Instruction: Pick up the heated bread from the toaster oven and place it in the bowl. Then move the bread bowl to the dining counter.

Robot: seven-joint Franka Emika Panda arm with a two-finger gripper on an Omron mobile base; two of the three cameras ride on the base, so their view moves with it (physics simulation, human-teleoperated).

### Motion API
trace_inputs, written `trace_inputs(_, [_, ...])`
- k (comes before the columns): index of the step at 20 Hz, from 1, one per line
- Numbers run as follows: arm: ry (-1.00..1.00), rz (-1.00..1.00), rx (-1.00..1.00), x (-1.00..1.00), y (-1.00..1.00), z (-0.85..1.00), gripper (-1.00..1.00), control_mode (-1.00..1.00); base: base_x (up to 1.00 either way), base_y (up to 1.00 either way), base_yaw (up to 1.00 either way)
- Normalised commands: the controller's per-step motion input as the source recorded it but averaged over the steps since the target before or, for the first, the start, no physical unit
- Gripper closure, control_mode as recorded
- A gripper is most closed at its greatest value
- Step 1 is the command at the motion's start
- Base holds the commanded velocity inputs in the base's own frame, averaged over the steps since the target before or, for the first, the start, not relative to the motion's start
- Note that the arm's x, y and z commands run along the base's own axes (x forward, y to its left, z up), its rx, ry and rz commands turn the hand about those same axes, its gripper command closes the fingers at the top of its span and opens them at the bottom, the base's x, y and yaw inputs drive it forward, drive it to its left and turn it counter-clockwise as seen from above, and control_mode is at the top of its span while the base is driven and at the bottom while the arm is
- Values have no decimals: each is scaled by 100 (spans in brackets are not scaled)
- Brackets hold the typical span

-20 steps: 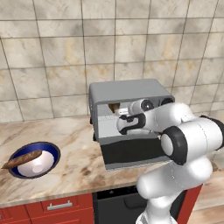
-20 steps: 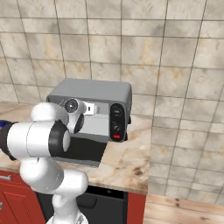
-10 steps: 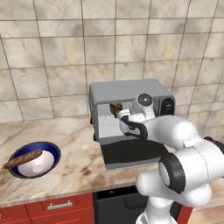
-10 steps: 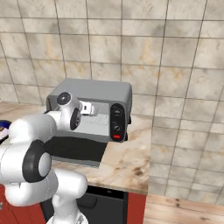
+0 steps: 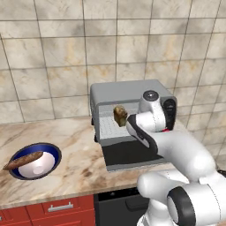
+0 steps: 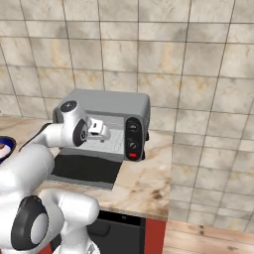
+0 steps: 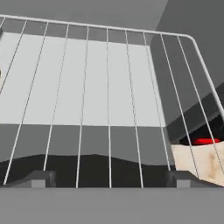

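The boxy grey metal toaster oven [image 5: 132,112] stands on the beige-marbled stone desk [image 5: 75,165] against the tiled wall, its black drop-down door [image 5: 132,154] lying open and flat in front. The small chunky golden-brown piece of bread [image 5: 120,115] sits on the wire rack [image 7: 109,96] at the mouth of the oven, just beside the white arm's wrist. The hand [image 7: 109,178] reaches over the door toward the opening; its two dark fingertips stand wide apart with nothing between them (open and empty). Well apart to the left, the shallow round bowl with a dark blue rim [image 5: 52,152] rests on the desk, a long thin dark-brown stick [image 5: 22,160] lying across it
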Motion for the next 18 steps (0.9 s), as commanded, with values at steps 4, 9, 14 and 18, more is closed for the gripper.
trace_inputs(4, [17, -3, 0, -90, -45, -44, -100, -100, 0, 0, 0])
trace_inputs(9, [15, -2, 0, -97, -43, -44, -100, -100, 0, 0, 0])
trace_inputs(14, [5, -1, 0, -89, -16, -11, -100, -100, 0, 0, 0])
trace_inputs(18, [-9, 0, 0, -44, 3, 64, -100, -100, 0, 0, 0])
